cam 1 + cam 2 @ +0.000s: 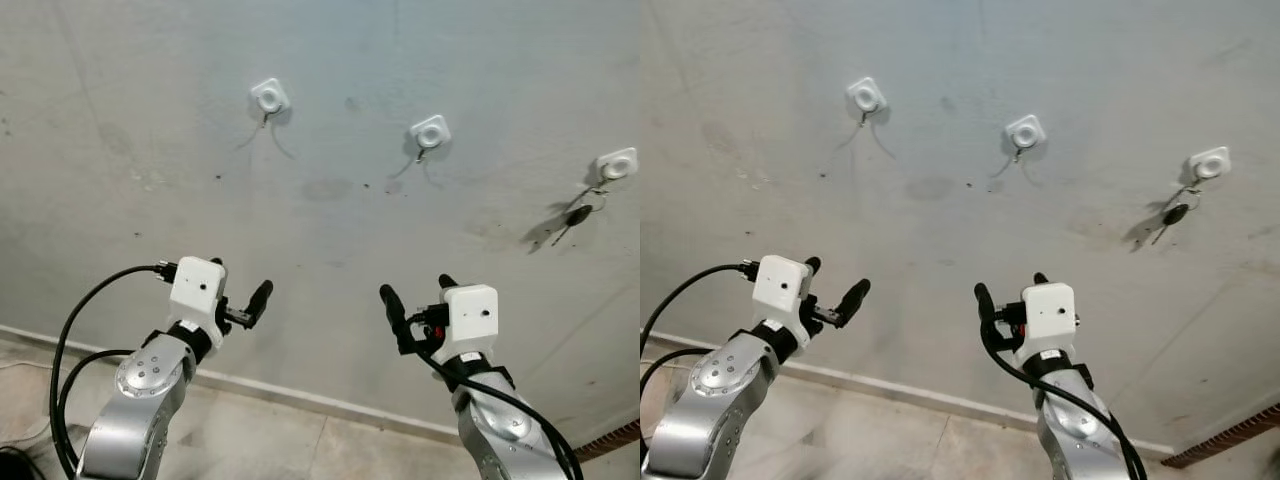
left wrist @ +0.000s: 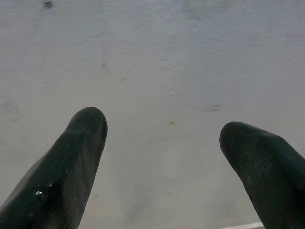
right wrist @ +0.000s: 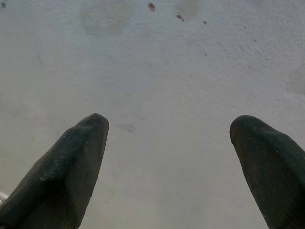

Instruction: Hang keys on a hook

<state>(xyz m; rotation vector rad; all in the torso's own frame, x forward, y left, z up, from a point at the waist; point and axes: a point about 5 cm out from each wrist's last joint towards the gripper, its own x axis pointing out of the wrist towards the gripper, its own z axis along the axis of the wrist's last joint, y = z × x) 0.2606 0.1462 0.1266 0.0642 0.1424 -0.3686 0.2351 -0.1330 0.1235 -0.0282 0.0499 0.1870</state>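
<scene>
Three white hooks are fixed in a row on the grey wall: a left hook (image 1: 270, 96), a middle hook (image 1: 430, 131) and a right hook (image 1: 616, 164). A bunch of keys (image 1: 577, 214) with a dark head hangs from the right hook and casts a shadow on the wall. The left and middle hooks carry nothing. My left gripper (image 1: 240, 280) is raised in front of the wall below the left hook, open and empty. My right gripper (image 1: 415, 288) is raised below the middle hook, also open and empty. Bare wall lies between the fingers in both wrist views.
A pale skirting strip (image 1: 300, 396) runs along the foot of the wall above a tiled floor (image 1: 240, 440). A black cable (image 1: 75, 330) loops off my left arm. A strip of brick (image 1: 615, 438) sits at the lower right corner.
</scene>
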